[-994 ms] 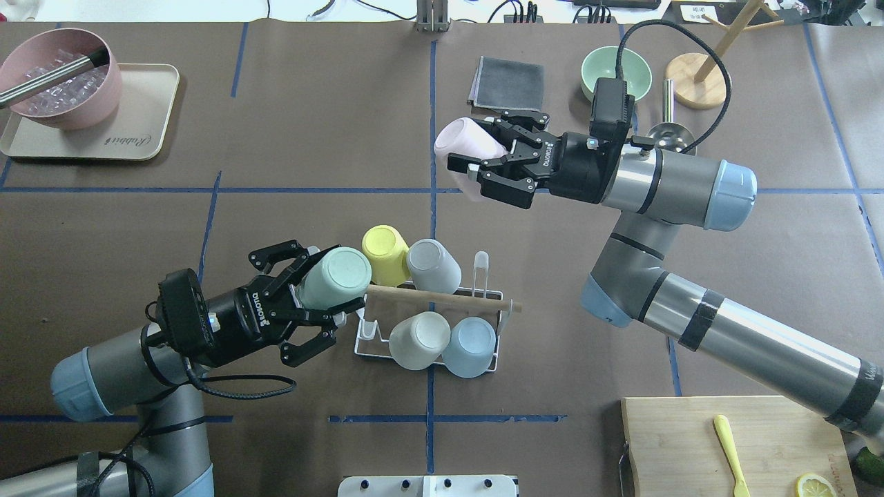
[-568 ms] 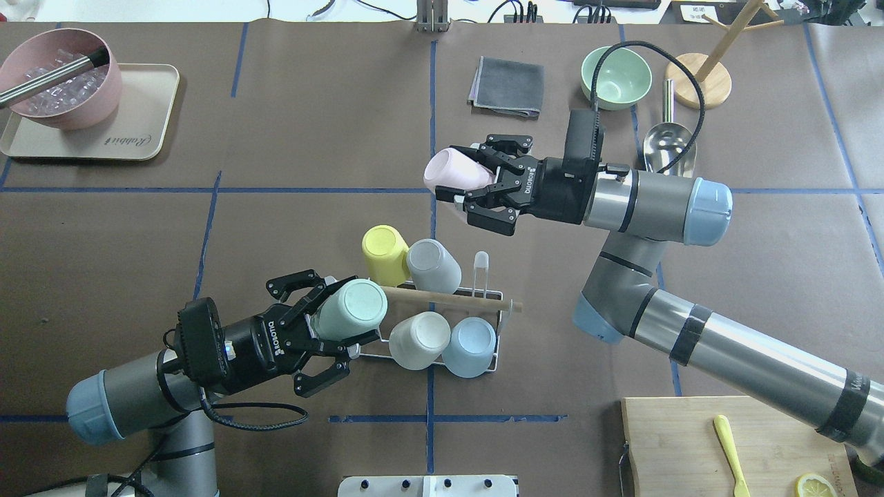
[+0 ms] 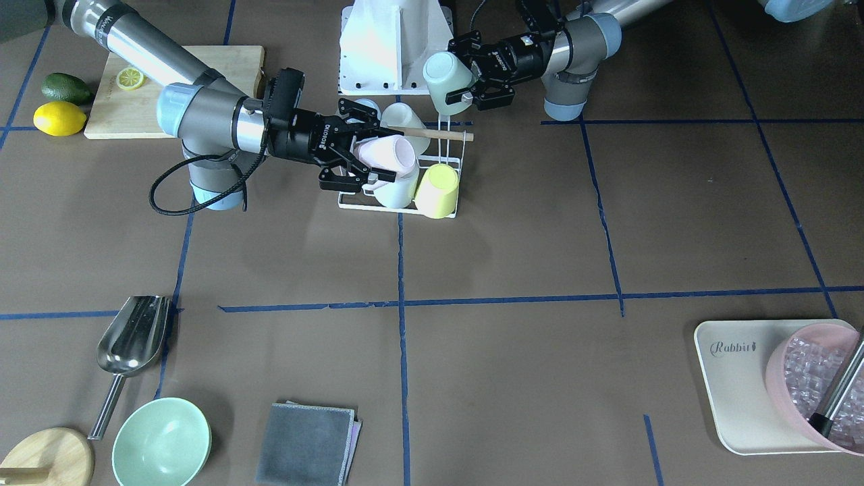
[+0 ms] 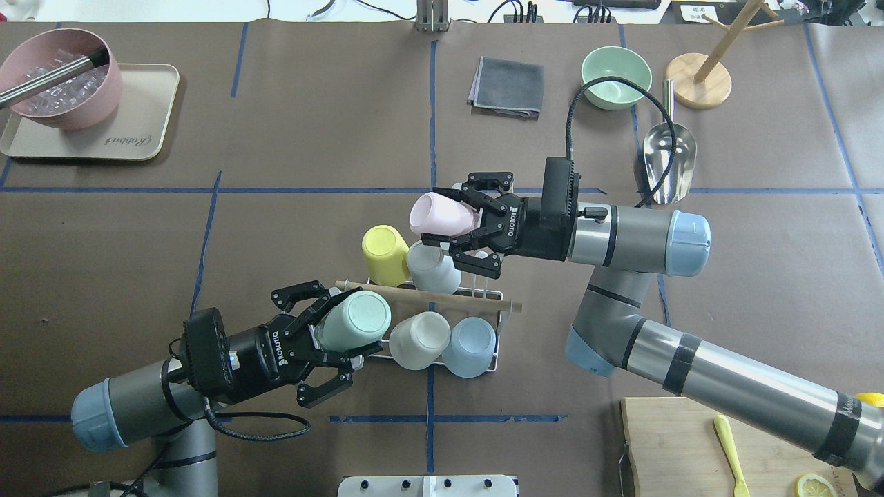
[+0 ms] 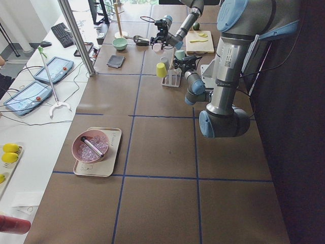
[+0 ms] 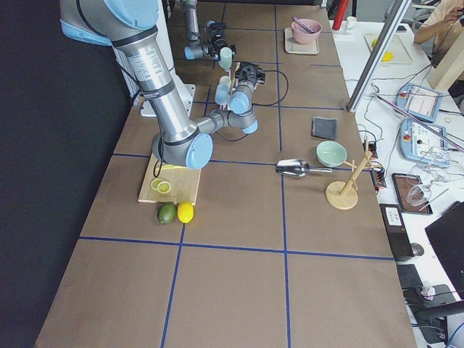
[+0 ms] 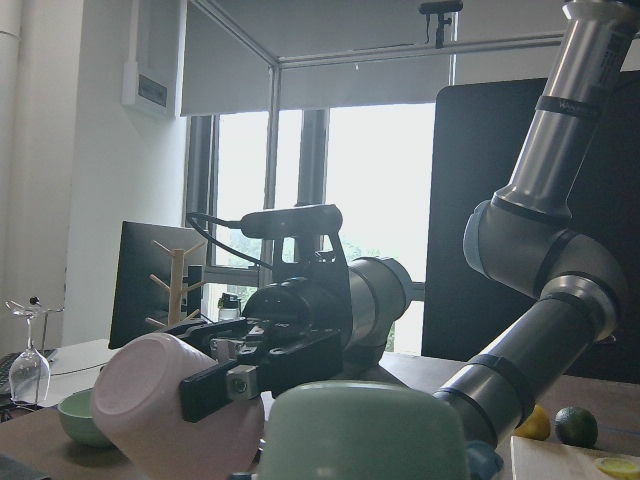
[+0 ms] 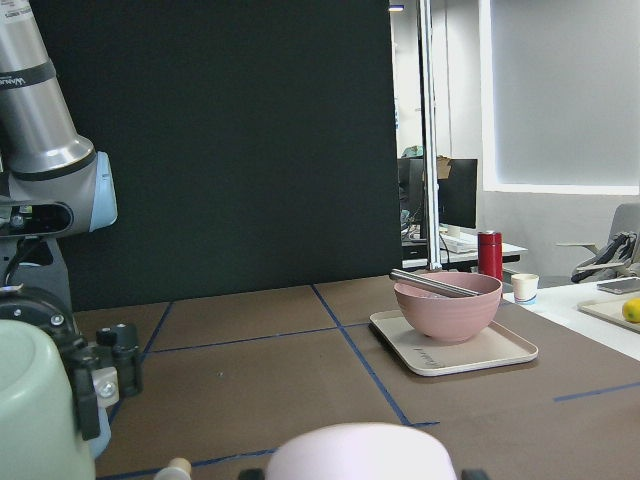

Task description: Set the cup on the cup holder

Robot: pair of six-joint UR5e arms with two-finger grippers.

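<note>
— Where does the cup holder stand?
— From overhead, the cup holder (image 4: 500, 330) is on the table (image 4: 311, 124), a little toward 6 o'clock from the middle. Four cups sit upturned on it. A yellow cup (image 4: 385, 252) and a grey cup (image 4: 431, 266) are on its 12 o'clock side. A white cup (image 4: 418, 338) and a blue cup (image 4: 469, 345) are on its 6 o'clock side.
— And the left pincer?
— The left pincer (image 4: 343, 331) is at the holder's 9 o'clock end, fingers closed round a mint cup (image 4: 359, 316). That cup is tilted and sits just beside the wooden rod (image 4: 442, 298). I cannot tell whether it touches a prong.
— The right one?
— The right pincer (image 4: 449, 219) reaches in from 3 o'clock, clamped on a pink cup (image 4: 428, 214). The cup lies on its side with its base toward 9 o'clock, at the grey cup's 12 o'clock.
— Anything else?
— A grey cloth (image 4: 507, 86) and a green bowl (image 4: 615, 69) lie toward 1 o'clock.
</note>
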